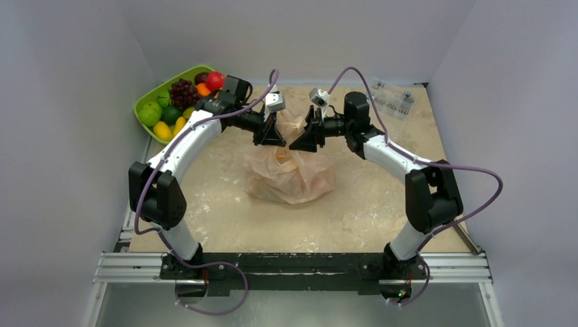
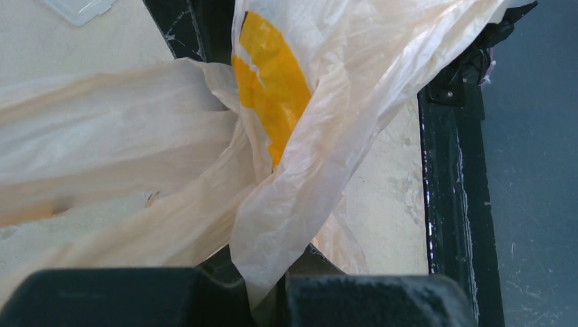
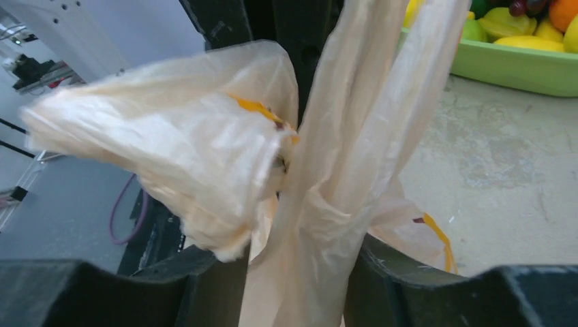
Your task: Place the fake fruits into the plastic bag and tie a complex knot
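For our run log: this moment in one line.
left gripper, right gripper: shut on plastic bag | fake fruits: in tray

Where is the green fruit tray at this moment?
In the top view, the green tray sits at the table's far left corner, just behind the left arm's wrist and left of the plastic bag.
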Robot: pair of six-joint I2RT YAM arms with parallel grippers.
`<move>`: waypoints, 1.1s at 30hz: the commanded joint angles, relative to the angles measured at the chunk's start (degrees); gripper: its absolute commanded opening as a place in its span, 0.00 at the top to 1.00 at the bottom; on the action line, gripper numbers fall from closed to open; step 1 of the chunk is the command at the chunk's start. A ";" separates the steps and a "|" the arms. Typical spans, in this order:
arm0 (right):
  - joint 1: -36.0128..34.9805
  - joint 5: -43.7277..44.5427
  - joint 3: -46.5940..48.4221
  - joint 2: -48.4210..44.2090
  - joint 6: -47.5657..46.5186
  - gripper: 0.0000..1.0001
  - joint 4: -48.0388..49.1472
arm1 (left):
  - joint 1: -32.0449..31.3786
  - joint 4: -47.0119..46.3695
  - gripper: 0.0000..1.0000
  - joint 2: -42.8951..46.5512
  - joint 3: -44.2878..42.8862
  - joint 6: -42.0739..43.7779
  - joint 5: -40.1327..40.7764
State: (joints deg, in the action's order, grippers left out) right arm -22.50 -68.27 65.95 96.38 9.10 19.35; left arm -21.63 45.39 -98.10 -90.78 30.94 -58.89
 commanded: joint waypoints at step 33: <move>-1.75 0.92 1.73 -4.45 -12.67 1.00 -7.08 | 9.28 11.05 0.33 8.13 -3.78 3.04 0.61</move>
State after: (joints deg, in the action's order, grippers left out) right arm -24.05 -67.31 65.98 94.76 0.16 13.26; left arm -17.98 58.28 -94.24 -91.18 38.39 -54.04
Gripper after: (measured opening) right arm 0.008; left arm 0.666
